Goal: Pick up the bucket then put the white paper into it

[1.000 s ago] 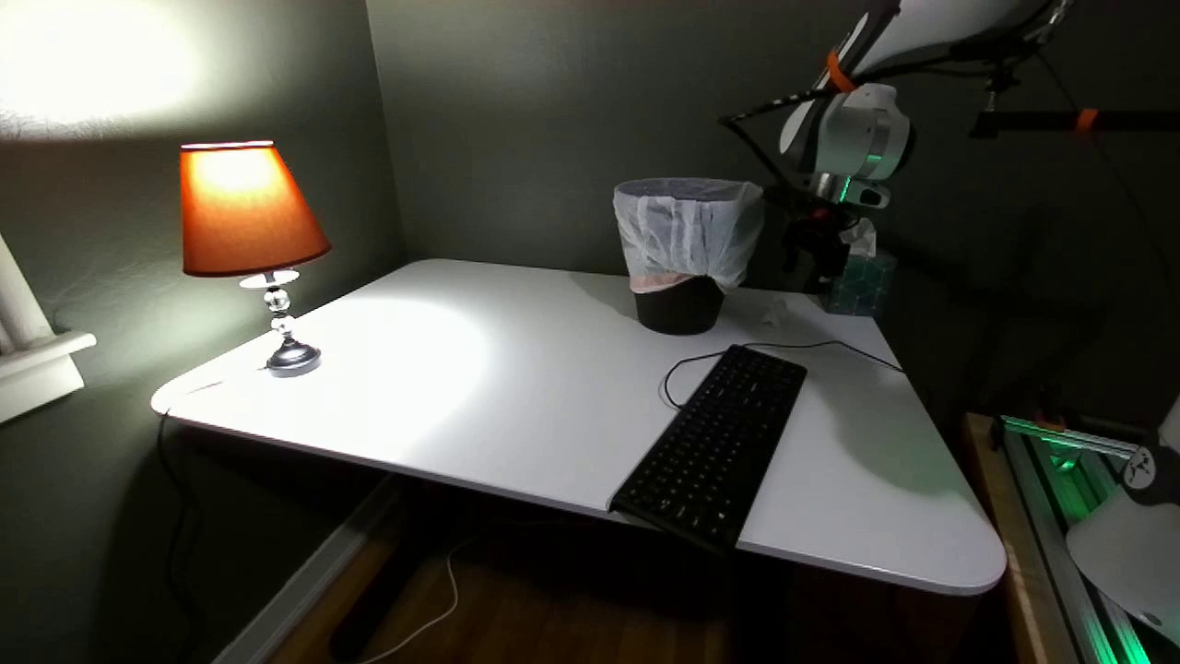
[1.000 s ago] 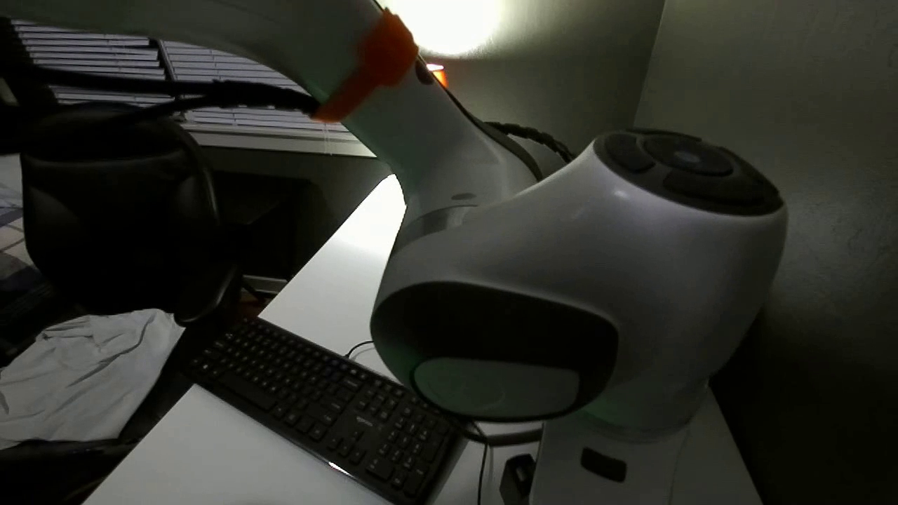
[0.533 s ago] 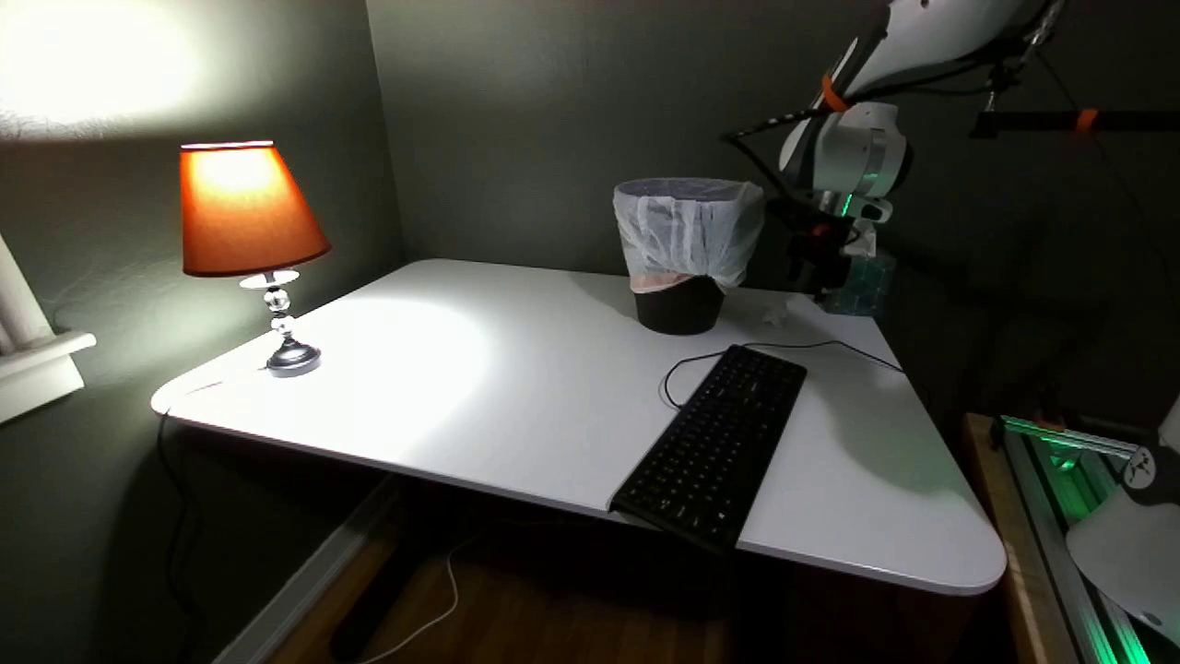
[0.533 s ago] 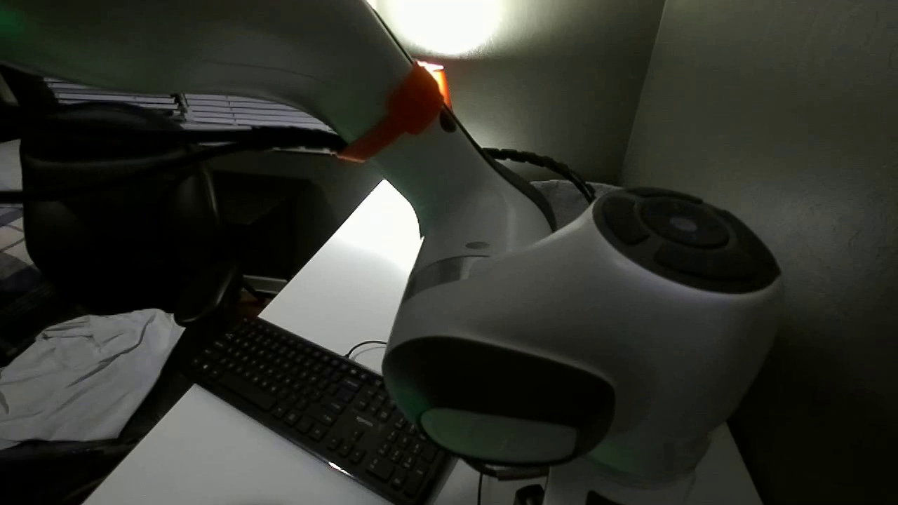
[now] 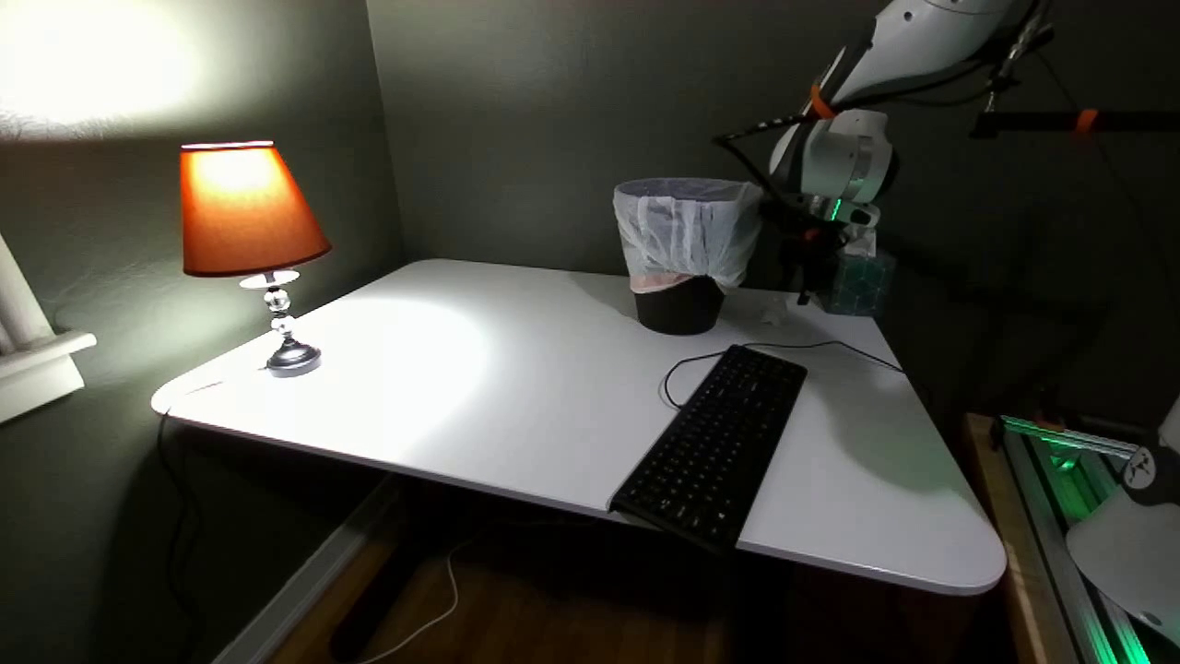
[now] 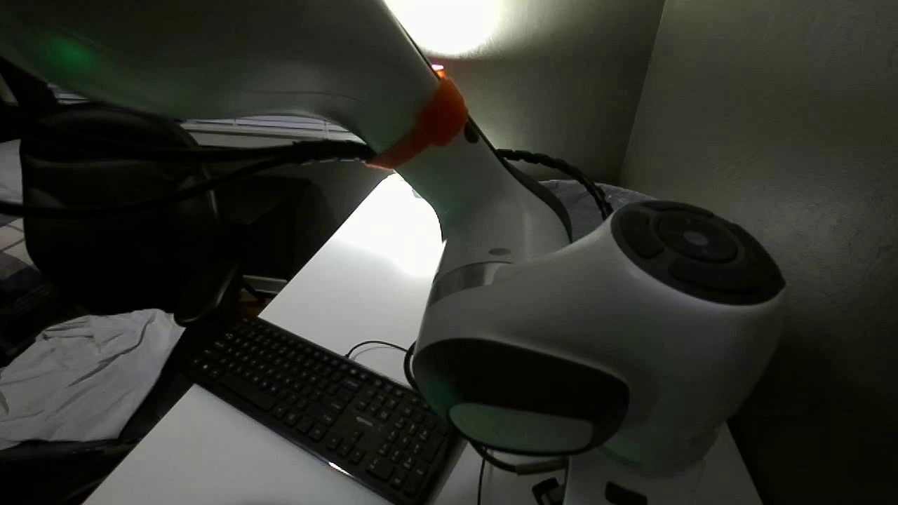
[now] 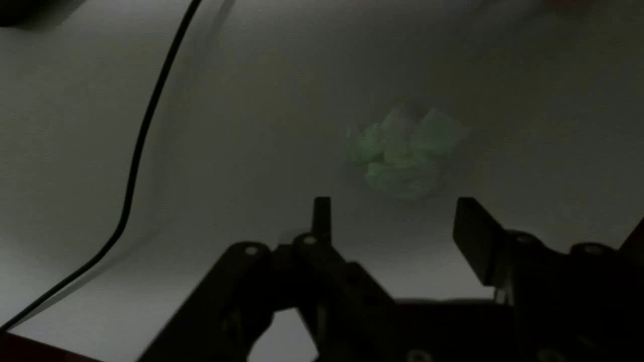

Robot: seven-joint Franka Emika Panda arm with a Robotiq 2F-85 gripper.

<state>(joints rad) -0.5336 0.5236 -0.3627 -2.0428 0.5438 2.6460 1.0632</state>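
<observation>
The bucket, a dark bin with a crinkly white bag over its rim, stands upright near the back of the white desk. In an exterior view only a bit of its bag shows behind the arm. The white paper, a crumpled piece, lies on the desk right of the bucket. In the wrist view the paper lies ahead of the fingertips, roughly between their lines. My gripper is open with nothing between its fingers. In an exterior view the gripper hangs low between the paper and the tissue box.
A teal tissue box stands just behind the gripper at the desk's corner. A black keyboard lies across the desk and overhangs its front edge. Its cable runs beside the paper. An orange lamp stands at the far left.
The arm and gripper have come down and moved slightly toward the bucket and paper. The bucket, paper and keyboard have not moved.
</observation>
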